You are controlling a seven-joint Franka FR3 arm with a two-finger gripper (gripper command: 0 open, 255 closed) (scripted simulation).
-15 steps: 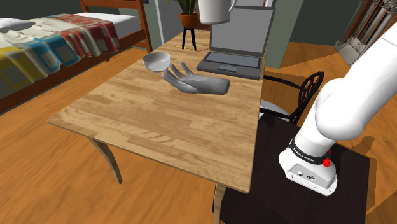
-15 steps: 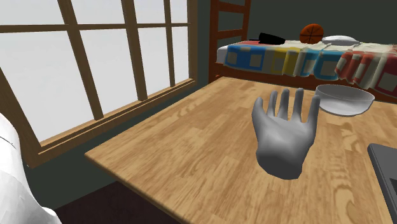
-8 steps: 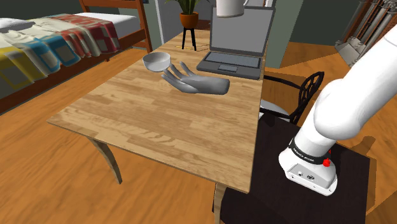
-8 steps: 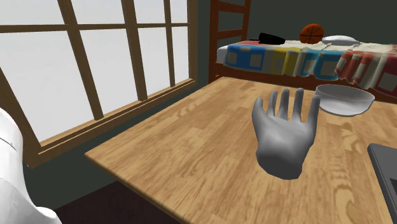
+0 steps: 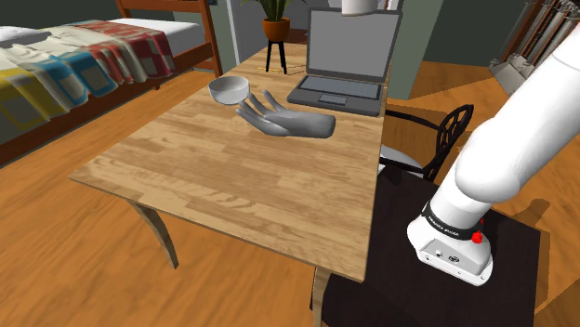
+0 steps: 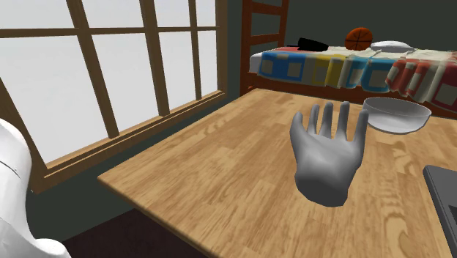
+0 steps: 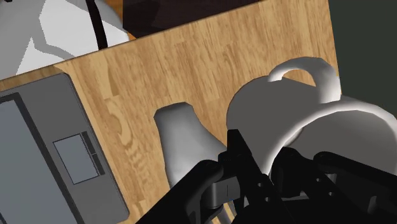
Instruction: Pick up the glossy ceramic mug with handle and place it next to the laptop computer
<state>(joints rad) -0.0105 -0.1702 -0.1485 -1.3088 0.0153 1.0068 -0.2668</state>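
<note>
Two black fingers of your gripper [image 7: 267,159] pinch the mug [image 7: 280,111] by its rim, clasping the wall between them. You have a glossy white-grey mug, its looped handle [image 7: 305,69] turned away from the laptop [image 7: 44,146]. Its mouth faces the wrist camera, so its long axis runs along the gripper. In the shoulder view its base shows at the top edge, above the laptop's screen and well clear of the wooden table [image 5: 214,176].

On table [image 5: 232,186]: bowl [image 5: 228,88] to shoulder view's L of hand model [image 5: 290,121], laptop [image 5: 349,58] behind.
</note>
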